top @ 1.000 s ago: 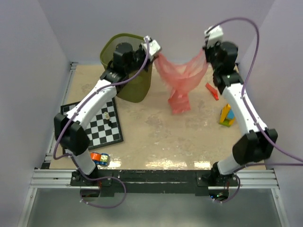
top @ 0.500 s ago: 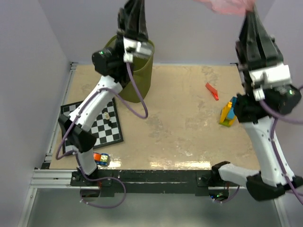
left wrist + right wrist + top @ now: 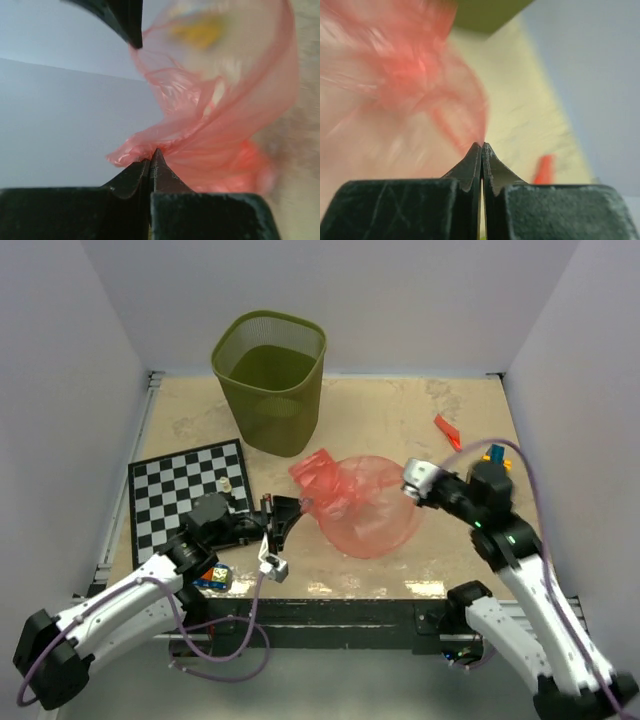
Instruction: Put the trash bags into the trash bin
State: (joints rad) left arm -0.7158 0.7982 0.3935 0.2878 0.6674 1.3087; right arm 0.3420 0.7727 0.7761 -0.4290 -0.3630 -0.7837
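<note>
**Both arms down, bag lowered but still in the air**

Half a second ago you had both arms reared high with the bag lifted out past the top of the overhead view; now the left arm [image 3: 140, 595] and right arm [image 3: 520, 560] are stretched low, and the trash bag [image 3: 365, 510] hangs ballooned in the air between them. Your left jaws are closed tight on a twisted fold of the pink film [image 3: 225, 125] at the bag's left end, as the left wrist view shows plainly. Your right jaws are closed too, at the bag's right edge (the film [image 3: 395, 75] is badly blurred in the right wrist view, but a red streak runs down to meet the tips).

The trash bin [image 3: 270, 380] stands upright at the far left of the surface, apart from the bag, which hangs in front of it and to its right. Beside your left arm lies the chessboard [image 3: 170, 500]. A small red strip [image 3: 447, 432] rests beyond the right arm, near the toy blocks [image 3: 492, 453].
</note>
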